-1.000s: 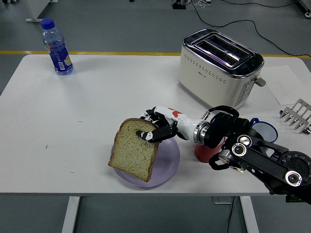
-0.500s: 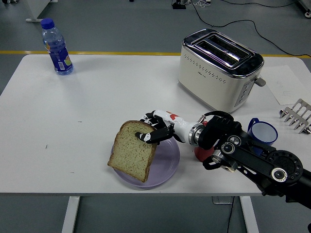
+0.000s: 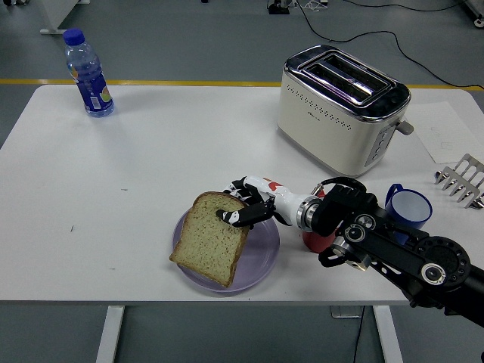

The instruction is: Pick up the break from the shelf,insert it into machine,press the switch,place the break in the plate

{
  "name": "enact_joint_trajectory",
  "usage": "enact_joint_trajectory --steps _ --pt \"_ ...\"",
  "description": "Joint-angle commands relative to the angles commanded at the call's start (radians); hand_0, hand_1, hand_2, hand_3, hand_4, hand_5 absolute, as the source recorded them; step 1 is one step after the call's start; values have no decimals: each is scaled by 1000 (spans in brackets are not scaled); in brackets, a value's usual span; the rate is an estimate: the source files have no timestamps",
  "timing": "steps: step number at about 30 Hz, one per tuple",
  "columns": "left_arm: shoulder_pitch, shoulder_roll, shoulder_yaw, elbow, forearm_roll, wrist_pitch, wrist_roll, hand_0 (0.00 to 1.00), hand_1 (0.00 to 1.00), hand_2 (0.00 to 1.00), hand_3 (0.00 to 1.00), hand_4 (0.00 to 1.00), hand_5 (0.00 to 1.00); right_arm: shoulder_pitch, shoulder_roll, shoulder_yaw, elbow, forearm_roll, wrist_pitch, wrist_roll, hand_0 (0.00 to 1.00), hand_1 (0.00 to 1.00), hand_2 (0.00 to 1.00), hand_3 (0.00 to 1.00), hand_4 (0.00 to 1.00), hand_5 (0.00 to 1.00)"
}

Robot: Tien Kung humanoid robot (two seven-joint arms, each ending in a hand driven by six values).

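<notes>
Bread slice on purple plate, right robot hand pinching top edge; bottle label unreadable.

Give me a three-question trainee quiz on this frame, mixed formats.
1. True or false: the bread slice lies on the purple plate.
2. Which hand grips the slice? A. left B. right
3. Fill in: the blue bottle stands at the table's far ____ corner.

Key: 1 true; 2 B, the right hand; 3 left. The toaster slots look empty.
</notes>
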Motion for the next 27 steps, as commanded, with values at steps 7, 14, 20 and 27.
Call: enact_joint_trajectory --steps 7,14,20,27 --pt "1 0 -10 0 12 -2 1 685 694 677 567 277 829 14 -7 -3 -5 -58 51 8 260 261 385 506 473 2" --pt "5 -1 -21 0 24 -3 2 685 694 677 566 278 829 32 5 -7 -18 -106 82 31 272 351 445 525 494 2" --pt "7 -1 -22 0 27 -3 2 685 695 677 567 279 831 31 8 -12 -23 -126 112 42 320 402 485 537 492 56" --pt "5 0 -15 0 19 -3 2 685 694 677 567 279 831 34 13 -14 -36 -162 121 58 472 506 518 561 543 117"
